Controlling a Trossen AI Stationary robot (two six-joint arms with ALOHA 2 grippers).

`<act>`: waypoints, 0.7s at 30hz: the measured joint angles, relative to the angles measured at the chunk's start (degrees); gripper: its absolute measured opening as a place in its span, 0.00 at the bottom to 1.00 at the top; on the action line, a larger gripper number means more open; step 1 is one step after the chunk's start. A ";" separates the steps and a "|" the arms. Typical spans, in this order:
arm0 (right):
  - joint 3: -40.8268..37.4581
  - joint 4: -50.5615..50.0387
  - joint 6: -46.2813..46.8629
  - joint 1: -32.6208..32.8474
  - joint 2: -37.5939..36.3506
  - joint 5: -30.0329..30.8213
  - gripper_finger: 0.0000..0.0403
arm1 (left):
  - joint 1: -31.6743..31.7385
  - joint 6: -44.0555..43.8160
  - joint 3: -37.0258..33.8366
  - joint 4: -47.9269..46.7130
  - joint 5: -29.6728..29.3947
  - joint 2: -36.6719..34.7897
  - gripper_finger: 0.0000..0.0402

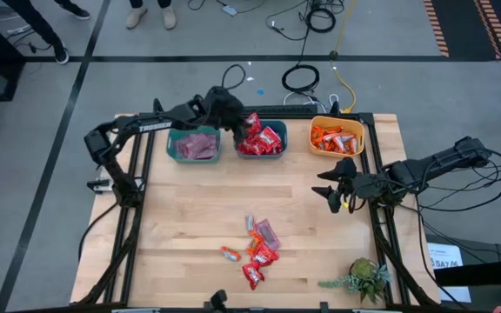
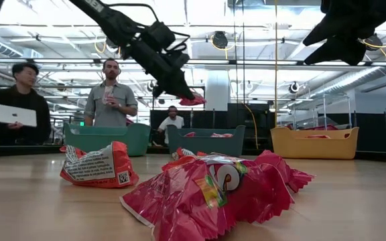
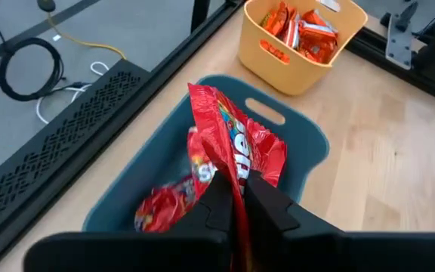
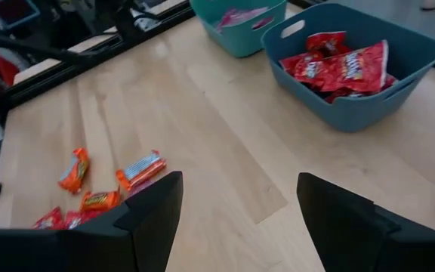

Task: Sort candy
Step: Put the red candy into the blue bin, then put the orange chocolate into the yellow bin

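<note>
Hovering over the middle teal bin [image 1: 262, 149], the left gripper [image 3: 236, 198] pinches a red candy packet [image 3: 229, 143]. Right gripper [image 4: 236, 198] hangs open at the table's right; loose candy [image 1: 257, 245] lies near-centre.

grey floor [image 1: 190, 39] with black cables [image 1: 301, 78], bright ceiling lights [image 2: 59, 13]
</note>
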 joint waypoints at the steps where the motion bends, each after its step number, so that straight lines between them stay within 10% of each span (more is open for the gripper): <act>1: 0.00 -0.02 0.04 0.00 0.00 0.45 0.63 | 0.10 0.02 1.05 -0.04 0.22 0.87 0.06; 21: 0.00 -0.05 2.20 0.00 0.00 2.47 0.63 | 0.06 -0.28 2.88 -0.15 0.34 2.63 0.34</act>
